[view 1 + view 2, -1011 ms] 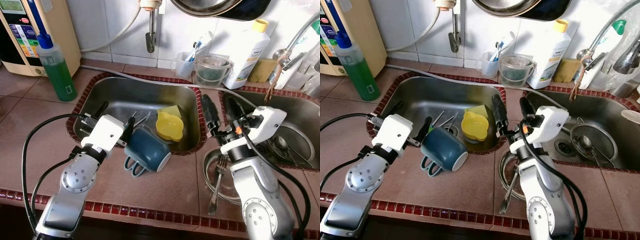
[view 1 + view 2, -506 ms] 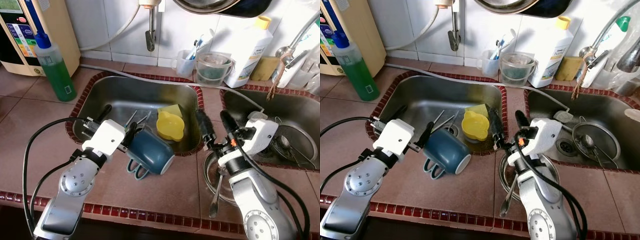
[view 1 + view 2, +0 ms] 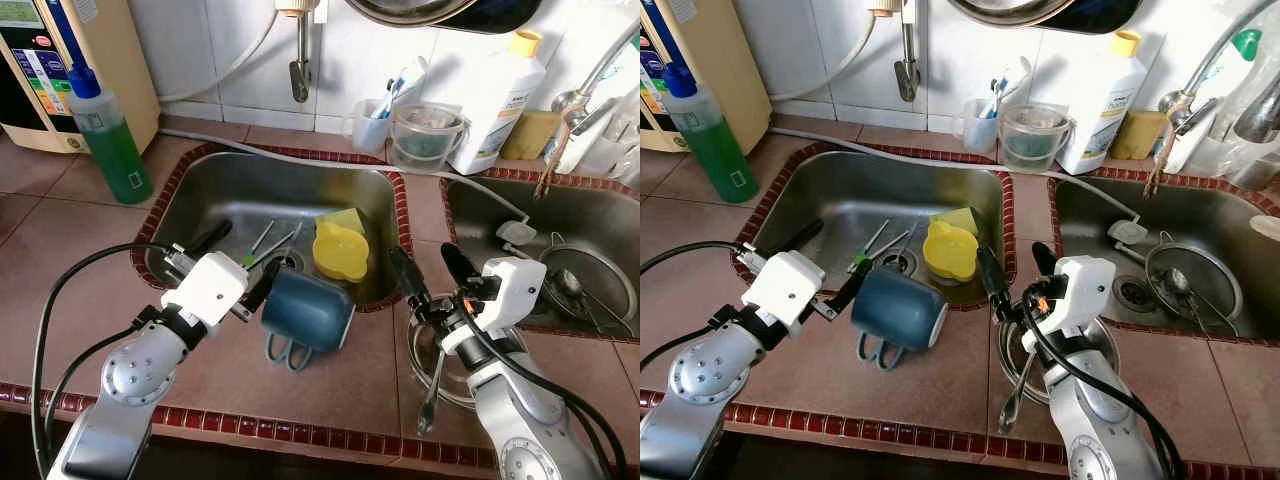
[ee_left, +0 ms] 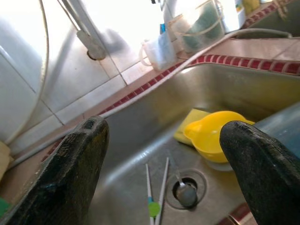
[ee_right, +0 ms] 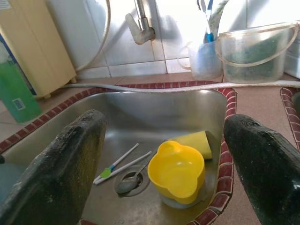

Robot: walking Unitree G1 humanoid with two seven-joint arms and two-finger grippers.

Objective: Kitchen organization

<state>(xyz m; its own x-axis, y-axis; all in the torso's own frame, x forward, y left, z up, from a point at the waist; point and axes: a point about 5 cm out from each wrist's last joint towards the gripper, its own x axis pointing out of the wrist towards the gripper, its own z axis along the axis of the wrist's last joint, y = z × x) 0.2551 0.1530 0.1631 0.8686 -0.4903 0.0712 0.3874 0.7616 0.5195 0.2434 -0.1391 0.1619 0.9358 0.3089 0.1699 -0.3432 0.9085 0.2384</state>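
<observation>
Blue mug (image 3: 308, 310): lay on its side on the desk, at the sink (image 3: 240, 185) front rim. Left end effector (image 3: 240, 265): spread wide, empty, one finger touching the mug. Right end effector (image 3: 432, 272): wide, empty. Advice: straddle the mug squarely before closing.

I am showing two silver arms with round screwed joints, white wrist housings, looping black cables, and long black fingers (image 4: 70, 173).

Left gripper (image 3: 240, 262) and right gripper (image 3: 430, 272) forward, fingers spread wide.
</observation>
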